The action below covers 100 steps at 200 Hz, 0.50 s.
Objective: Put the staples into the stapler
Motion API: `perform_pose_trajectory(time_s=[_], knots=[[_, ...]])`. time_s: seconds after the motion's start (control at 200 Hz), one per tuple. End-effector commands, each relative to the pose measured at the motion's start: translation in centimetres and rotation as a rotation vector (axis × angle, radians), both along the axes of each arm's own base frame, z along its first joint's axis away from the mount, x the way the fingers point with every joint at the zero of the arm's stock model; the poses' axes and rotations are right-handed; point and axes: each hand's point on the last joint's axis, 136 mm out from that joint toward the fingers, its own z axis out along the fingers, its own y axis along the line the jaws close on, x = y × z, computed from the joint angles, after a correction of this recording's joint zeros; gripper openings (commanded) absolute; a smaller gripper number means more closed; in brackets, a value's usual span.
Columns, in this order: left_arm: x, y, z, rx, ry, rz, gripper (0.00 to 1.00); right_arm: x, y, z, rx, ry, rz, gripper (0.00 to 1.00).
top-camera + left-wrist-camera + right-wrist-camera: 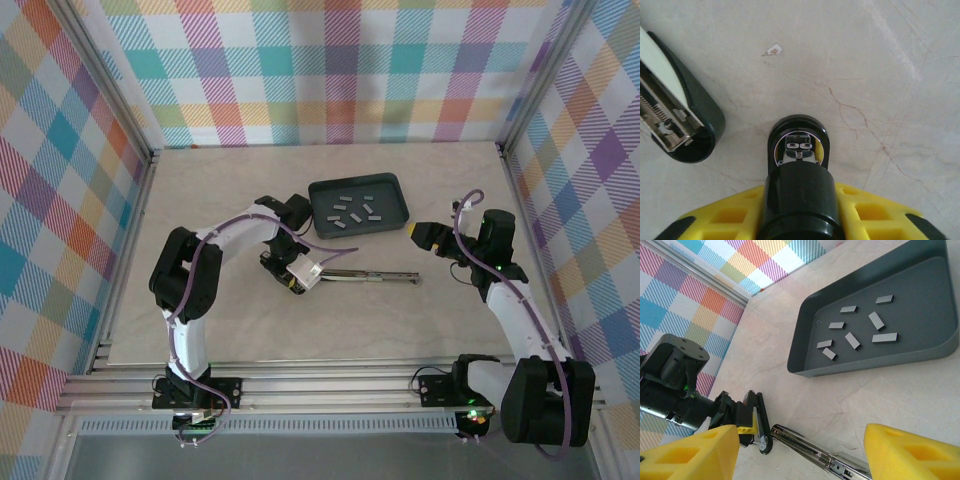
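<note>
Yellow left tool clamping stapler, arm bent

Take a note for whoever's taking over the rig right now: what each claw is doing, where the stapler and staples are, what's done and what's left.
Left claw: shut on the base end of the stapler, which lies opened out flat on the table.
Right claw: open and empty, hovering just right of the tray.
Staples: eight loose strips, all in the tray, behind the stapler.
Done: stapler opened and gripped.
Left: pick up a strip, lay it in the open magazine, close the stapler.
</note>
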Motion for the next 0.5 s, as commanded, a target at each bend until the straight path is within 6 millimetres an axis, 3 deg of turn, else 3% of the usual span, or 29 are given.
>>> perform_pose_trajectory(time_s=[0.0, 0.225, 0.495], knots=[[-0.7, -0.4, 2.0, -0.027, 0.011, 0.008, 0.25, -0.5, 0.3, -0.4, -0.012, -0.005, 0.015, 0.67], [-1.3, -1.0, 6.1, -0.128, -0.035, 0.126, 0.18, -0.5, 1.0, -0.4, -0.003, -0.032, 0.043, 0.65], [-2.2, -3.6, 12.4, -0.45, -0.019, 0.428, 0.18, -1.9, 6.4, 1.5, -0.106, -0.221, 0.288, 0.66]])
